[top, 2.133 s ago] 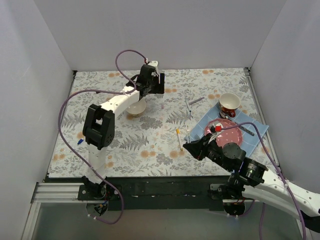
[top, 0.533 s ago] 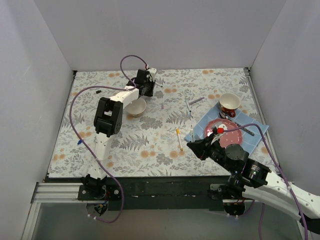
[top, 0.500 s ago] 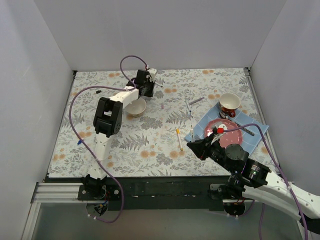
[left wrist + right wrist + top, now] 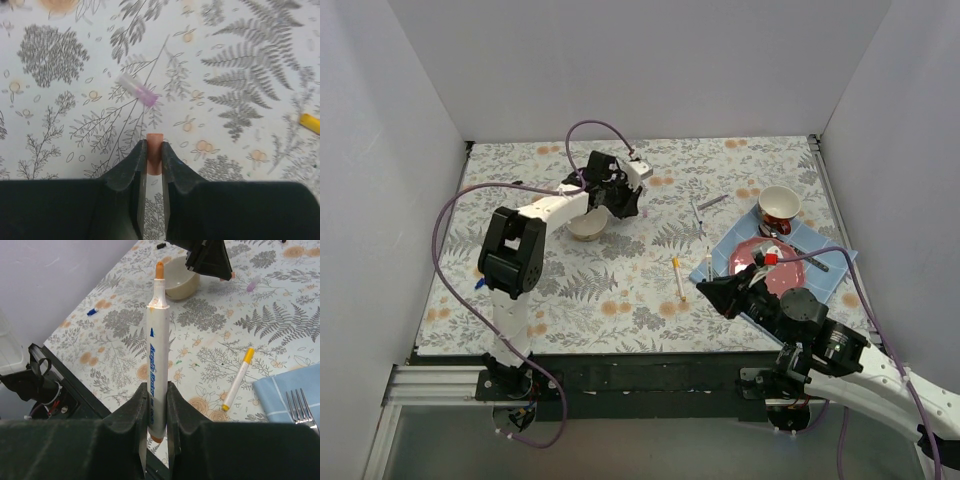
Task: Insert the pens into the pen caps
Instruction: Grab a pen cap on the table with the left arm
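My left gripper (image 4: 154, 146) is shut on a short orange-pink pen cap (image 4: 154, 138), held just above the floral cloth; in the top view this gripper (image 4: 629, 206) hangs next to the bowl. A purple-ended cap (image 4: 137, 90) lies on the cloth just beyond it. My right gripper (image 4: 156, 388) is shut on a white pen (image 4: 157, 340) that stands upright, its orange tip (image 4: 159, 270) bare. A yellow-ended pen (image 4: 677, 278) lies on the cloth left of the right gripper (image 4: 706, 290). Two more pens (image 4: 700, 213) lie farther back.
A beige bowl (image 4: 588, 223) sits under the left wrist. A blue cap (image 4: 480, 284) lies at the left. On the right are a blue napkin (image 4: 832, 272) with a pink plate (image 4: 778, 268), a fork (image 4: 300, 405) and a red-and-white cup (image 4: 779, 205).
My left gripper has closed on the orange-pink cap, and its wrist has swung nearer. The right gripper still holds the pen almost unmoved.
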Robot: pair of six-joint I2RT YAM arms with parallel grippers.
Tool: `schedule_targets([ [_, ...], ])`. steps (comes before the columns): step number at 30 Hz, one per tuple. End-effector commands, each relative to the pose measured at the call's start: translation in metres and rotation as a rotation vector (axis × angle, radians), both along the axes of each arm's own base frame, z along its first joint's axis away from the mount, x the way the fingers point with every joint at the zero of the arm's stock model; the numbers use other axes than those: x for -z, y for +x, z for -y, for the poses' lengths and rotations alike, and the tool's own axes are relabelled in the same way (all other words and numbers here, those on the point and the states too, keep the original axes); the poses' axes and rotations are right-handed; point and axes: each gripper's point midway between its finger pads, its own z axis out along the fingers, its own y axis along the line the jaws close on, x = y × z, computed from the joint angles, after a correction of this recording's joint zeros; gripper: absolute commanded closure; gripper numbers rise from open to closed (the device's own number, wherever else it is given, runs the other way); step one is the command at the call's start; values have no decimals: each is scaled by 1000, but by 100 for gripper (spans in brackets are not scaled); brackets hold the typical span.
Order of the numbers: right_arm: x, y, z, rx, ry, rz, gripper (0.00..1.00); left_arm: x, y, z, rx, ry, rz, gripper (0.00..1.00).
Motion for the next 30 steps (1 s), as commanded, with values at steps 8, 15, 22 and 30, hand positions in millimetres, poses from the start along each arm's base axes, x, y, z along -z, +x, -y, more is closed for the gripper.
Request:
schedule_targets([
  [8, -35, -3, 10, 23, 112, 13, 99, -72, -99, 22, 429, 33, 217, 100],
  [15, -27, -4, 10, 26, 115, -15, 99, -32, -178, -4, 576, 138, 203, 100],
  [22, -26, -9, 6, -2, 131, -33, 99, -2, -218, -10, 685, 182, 242, 100],
  [30, -29, -11, 9, -1, 142, -36, 99, 26, -231, -17, 728, 220, 217, 94],
])
